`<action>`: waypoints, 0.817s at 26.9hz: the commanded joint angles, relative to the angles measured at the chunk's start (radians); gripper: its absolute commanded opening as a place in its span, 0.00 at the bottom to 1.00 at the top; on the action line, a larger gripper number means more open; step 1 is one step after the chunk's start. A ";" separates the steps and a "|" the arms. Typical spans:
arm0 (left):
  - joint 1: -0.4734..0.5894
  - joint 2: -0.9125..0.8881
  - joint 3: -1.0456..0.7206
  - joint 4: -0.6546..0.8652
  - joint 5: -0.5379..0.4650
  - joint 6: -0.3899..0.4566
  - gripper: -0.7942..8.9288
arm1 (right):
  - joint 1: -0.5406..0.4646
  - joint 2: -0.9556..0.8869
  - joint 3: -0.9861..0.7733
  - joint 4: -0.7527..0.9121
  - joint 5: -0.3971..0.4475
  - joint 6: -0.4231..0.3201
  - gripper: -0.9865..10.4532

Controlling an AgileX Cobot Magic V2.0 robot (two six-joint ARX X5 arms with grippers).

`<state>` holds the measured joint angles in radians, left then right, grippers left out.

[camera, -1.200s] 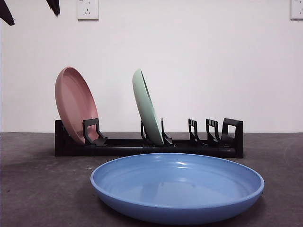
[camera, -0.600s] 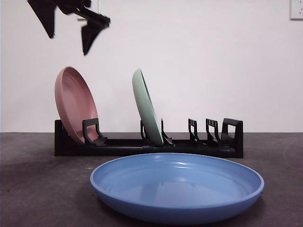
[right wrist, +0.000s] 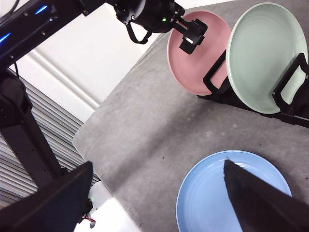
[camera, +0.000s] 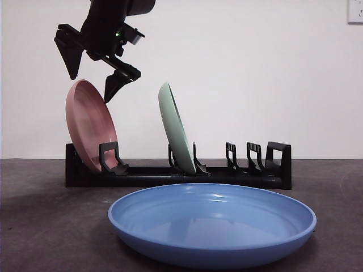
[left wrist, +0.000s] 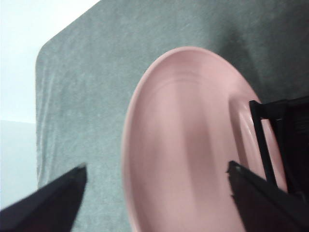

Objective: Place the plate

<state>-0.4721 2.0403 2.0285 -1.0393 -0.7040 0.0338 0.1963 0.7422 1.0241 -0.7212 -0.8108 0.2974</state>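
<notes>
Now the left gripper (camera: 93,76) is well down in the front view, at about eleven o'clock of the picture, where a second ago only two black tips showed at the top left corner and half a second ago the jaws hung higher and nearer that corner. Its jaws stand wide apart and hold nothing; one jaw is to either side of the upper rim of the pink plate (camera: 91,126), close above it but, as far as I can tell, not yet touching. The left wrist view agrees: the pink plate (left wrist: 193,145) fills the gap between the two spread jaws.

The pink plate stands tilted in the end slot of the black rack (camera: 181,173), and the green plate (camera: 177,130) stands in a slot near the rack's middle. The blue plate (camera: 212,224) lies flat on the table (camera: 45,226) in front of the rack, at six o'clock, apart from it and untouched. Nothing among the plates has shifted over the last second; only the arm has come in.

The right gripper (right wrist: 159,198) waits high above the table, jaws wide and empty, looking down on the blue plate (right wrist: 231,193) and the rack (right wrist: 270,104).

My reading is that the left arm is going for the pink plate's rim, not the blue plate, so a grasp there seems the step in hand; the slots toward the rack's other end are free.
</notes>
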 commanded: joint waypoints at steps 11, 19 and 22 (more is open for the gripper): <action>0.007 0.020 0.032 -0.003 -0.051 0.003 0.26 | 0.005 0.008 0.014 0.006 0.000 -0.020 0.47; 0.006 0.020 0.032 -0.008 -0.051 0.004 0.13 | 0.005 0.008 0.014 0.006 0.000 -0.021 0.47; 0.006 0.020 0.032 -0.008 -0.051 0.005 0.13 | 0.005 0.008 0.014 0.006 0.000 -0.021 0.47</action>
<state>-0.4602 2.0407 2.0285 -1.0508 -0.7547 0.0349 0.1963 0.7422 1.0241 -0.7212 -0.8108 0.2901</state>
